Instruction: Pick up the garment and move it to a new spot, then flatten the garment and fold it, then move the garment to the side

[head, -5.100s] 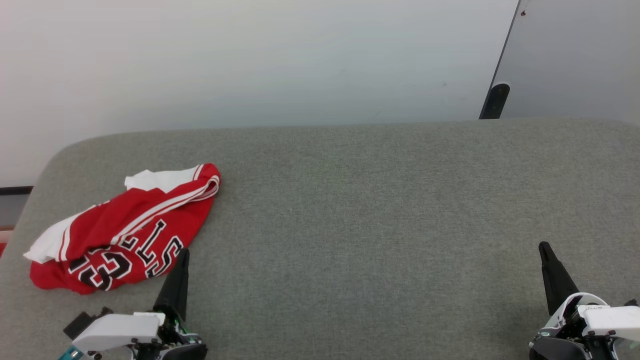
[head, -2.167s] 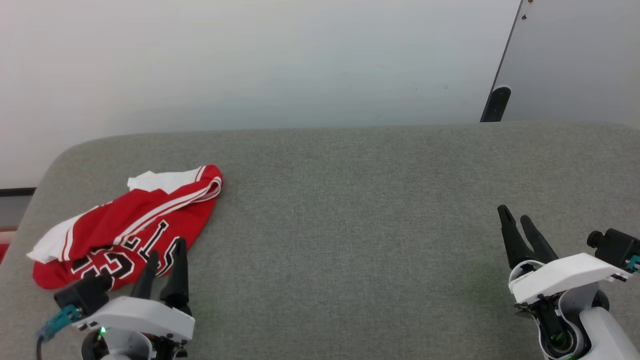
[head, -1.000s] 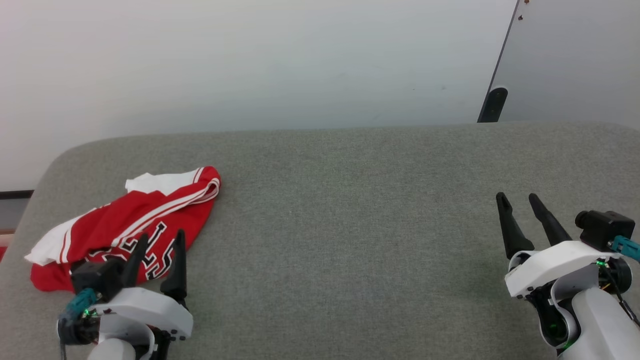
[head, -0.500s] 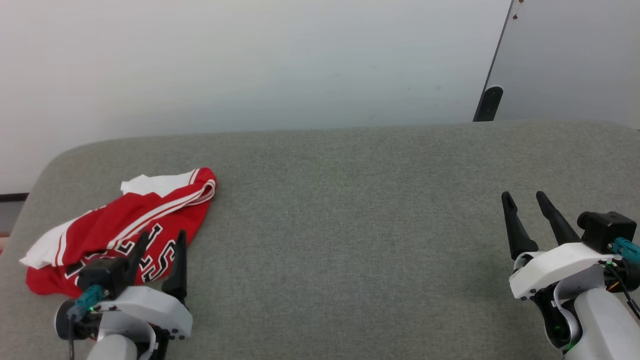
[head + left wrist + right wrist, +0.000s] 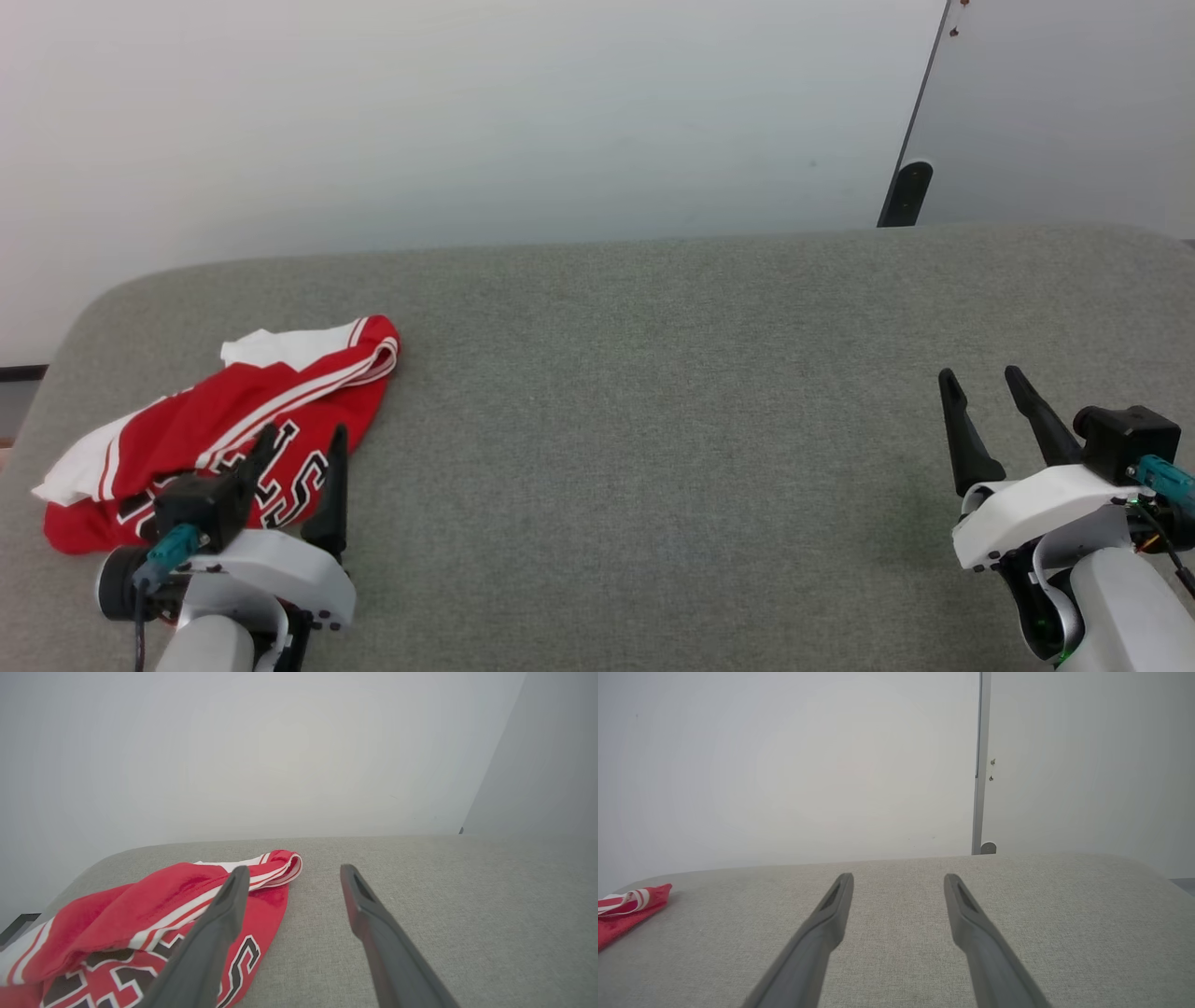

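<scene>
The garment point(image 5: 233, 420), a red jersey with white sleeves, striped trim and black white-outlined letters, lies crumpled at the left of the grey surface point(image 5: 653, 392). My left gripper point(image 5: 303, 437) is open at the garment's near right edge: one finger reaches over the lettering, the other over bare surface. In the left wrist view the garment point(image 5: 117, 914) spreads under my left gripper point(image 5: 292, 871), whose left finger crosses the striped hem. My right gripper point(image 5: 982, 378) stands open over bare surface at the far right, nothing between its fingers. From the right wrist, a corner of the garment point(image 5: 630, 907) shows far left of my right gripper point(image 5: 899, 877).
A pale wall point(image 5: 467, 121) rises behind the rounded grey surface. A dark post foot point(image 5: 904, 193) and a grey panel point(image 5: 1074, 112) stand at the back right. Bare grey surface stretches between the two grippers.
The left gripper has crept forward over the garment's lettered edge. The right gripper has hardly moved. The head camera has shifted slightly. The garment lies as before.
</scene>
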